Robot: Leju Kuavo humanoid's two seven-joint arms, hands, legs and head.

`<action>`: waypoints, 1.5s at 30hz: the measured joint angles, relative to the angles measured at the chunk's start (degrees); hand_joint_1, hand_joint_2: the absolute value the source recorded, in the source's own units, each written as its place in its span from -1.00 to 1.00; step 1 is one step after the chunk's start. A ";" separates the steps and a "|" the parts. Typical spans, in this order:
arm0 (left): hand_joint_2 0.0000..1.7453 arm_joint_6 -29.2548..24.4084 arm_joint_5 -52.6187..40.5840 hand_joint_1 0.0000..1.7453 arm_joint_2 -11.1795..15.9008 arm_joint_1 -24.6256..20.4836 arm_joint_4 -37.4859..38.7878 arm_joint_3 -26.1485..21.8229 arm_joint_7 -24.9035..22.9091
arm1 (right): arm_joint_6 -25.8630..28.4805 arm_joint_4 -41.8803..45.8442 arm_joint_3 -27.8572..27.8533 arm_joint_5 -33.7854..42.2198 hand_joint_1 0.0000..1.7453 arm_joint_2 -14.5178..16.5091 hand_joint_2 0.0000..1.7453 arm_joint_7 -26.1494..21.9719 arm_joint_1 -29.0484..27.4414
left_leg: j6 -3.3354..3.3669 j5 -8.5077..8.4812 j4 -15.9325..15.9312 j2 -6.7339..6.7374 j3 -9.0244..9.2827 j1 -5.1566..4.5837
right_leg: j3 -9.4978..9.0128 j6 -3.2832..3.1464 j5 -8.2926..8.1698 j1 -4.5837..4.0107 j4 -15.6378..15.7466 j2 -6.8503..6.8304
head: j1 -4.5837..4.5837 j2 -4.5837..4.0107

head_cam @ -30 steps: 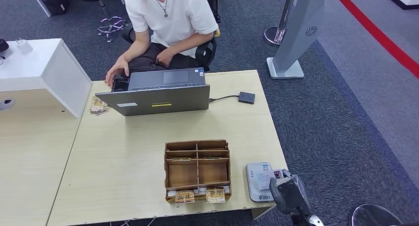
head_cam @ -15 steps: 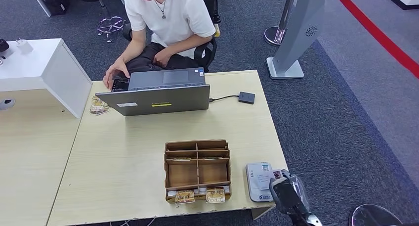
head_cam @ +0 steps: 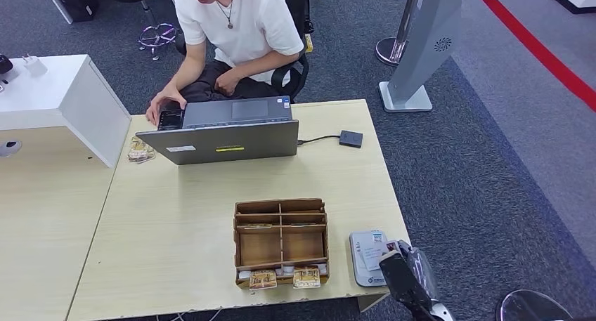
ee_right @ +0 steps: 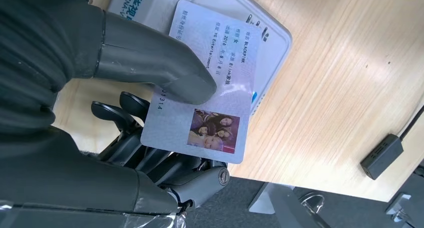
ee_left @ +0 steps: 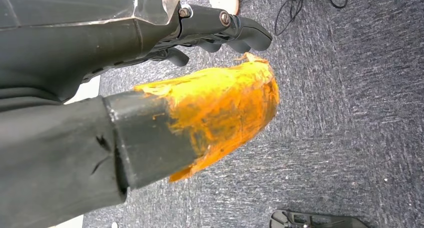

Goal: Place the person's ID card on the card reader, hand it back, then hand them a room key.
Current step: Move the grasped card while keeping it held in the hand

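- ID card (ee_right: 210, 86) was pinched in the right hand (head_cam: 402, 275), thumb (ee_right: 150, 58) on top, partly over the card reader (head_cam: 367, 258) at the table's (head_cam: 176, 223) near right corner.
- Judgement: lower it flat and centred before letting go.
- Left hand (ee_left: 150, 88) hung over carpet, holding nothing, fingers loosely curled.
- Wooden key organiser (head_cam: 281, 242) stood beside the reader; person (head_cam: 235, 36) worked at a laptop (head_cam: 225, 131), well apart.

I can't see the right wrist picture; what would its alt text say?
The robot's right hand holds an ID card between its thumb and fingers, over a white card reader on a light wooden table. A small black box on a cable lies nearby.
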State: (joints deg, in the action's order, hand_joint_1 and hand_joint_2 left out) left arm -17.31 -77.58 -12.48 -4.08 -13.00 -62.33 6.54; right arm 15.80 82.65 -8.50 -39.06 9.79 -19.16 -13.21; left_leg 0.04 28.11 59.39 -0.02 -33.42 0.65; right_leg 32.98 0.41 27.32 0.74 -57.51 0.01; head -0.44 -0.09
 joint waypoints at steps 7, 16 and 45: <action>-1.00 0.00 -0.06 -1.00 0.00 0.00 0.00 -0.01 0.00 | 1.65 -0.72 0.60 -2.45 1.00 -0.03 1.00 0.91 0.28 | 0.00 0.00 0.00 0.00 0.00 0.00 | 0.00 0.00 0.00 0.00 0.00 0.00 | 0.00 0.00; -1.00 0.31 -0.25 -1.00 0.00 0.00 0.00 -0.01 -0.01 | 3.10 -2.19 1.74 -4.65 1.00 -0.57 1.00 2.42 0.99 | 0.00 0.00 0.00 0.00 0.02 0.00 | -0.01 0.00 0.00 0.00 0.00 0.00 | 0.00 0.00; -1.00 0.42 -0.75 -1.00 0.00 0.00 0.00 -0.01 -0.07 | 6.22 -2.80 2.70 -7.34 1.00 -1.20 1.00 4.72 1.52 | 0.00 0.00 0.00 0.01 0.14 0.00 | -0.13 0.00 0.00 0.00 0.00 0.00 | 0.00 0.00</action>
State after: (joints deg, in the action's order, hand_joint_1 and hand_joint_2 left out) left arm -16.90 -78.34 -12.48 -4.08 -13.00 -62.34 6.47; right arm 22.02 79.84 -5.79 -46.40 8.59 -14.45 -11.70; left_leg 0.04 28.11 59.39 -0.01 -33.28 0.65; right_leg 32.84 0.41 27.31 0.74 -57.51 0.02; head -0.44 -0.09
